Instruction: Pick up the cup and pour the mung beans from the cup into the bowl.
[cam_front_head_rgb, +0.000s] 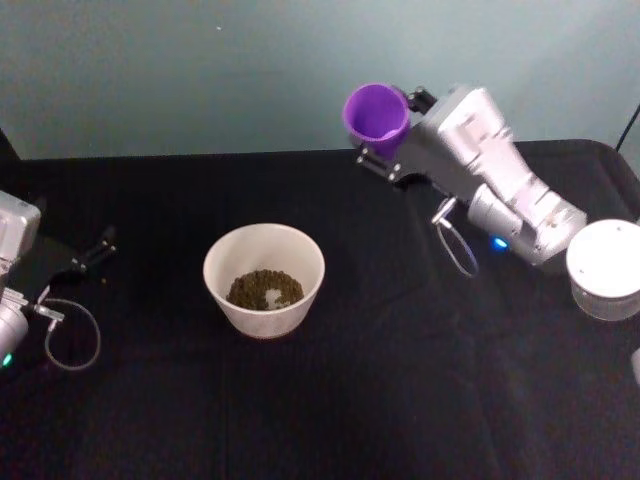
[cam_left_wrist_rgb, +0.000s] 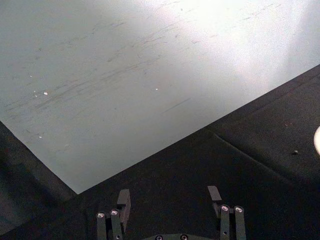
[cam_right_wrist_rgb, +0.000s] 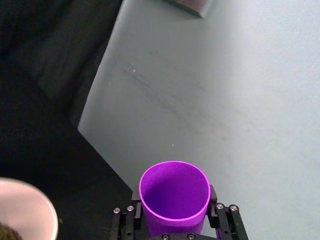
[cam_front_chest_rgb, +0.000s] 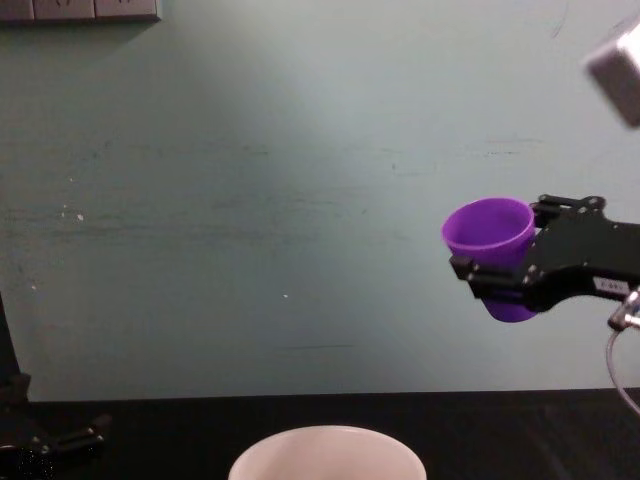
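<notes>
The purple cup (cam_front_head_rgb: 376, 112) hangs high above the black table, to the right of and behind the bowl, with my right gripper (cam_front_head_rgb: 385, 140) shut on its sides. It tilts slightly, its mouth facing up and leftward (cam_front_chest_rgb: 492, 250). Its inside (cam_right_wrist_rgb: 174, 192) looks empty in the right wrist view. The off-white bowl (cam_front_head_rgb: 264, 278) stands mid-table with a heap of mung beans (cam_front_head_rgb: 264, 289) at its bottom; its rim (cam_front_chest_rgb: 328, 452) shows low in the chest view. My left gripper (cam_front_head_rgb: 95, 252) rests open at the table's left side, its fingers (cam_left_wrist_rgb: 124, 202) apart over bare cloth.
A white round container (cam_front_head_rgb: 607, 268) stands at the right edge of the table. The pale teal wall (cam_front_chest_rgb: 250, 200) rises right behind the table's back edge. Loose cables (cam_front_head_rgb: 72, 340) hang from both wrists.
</notes>
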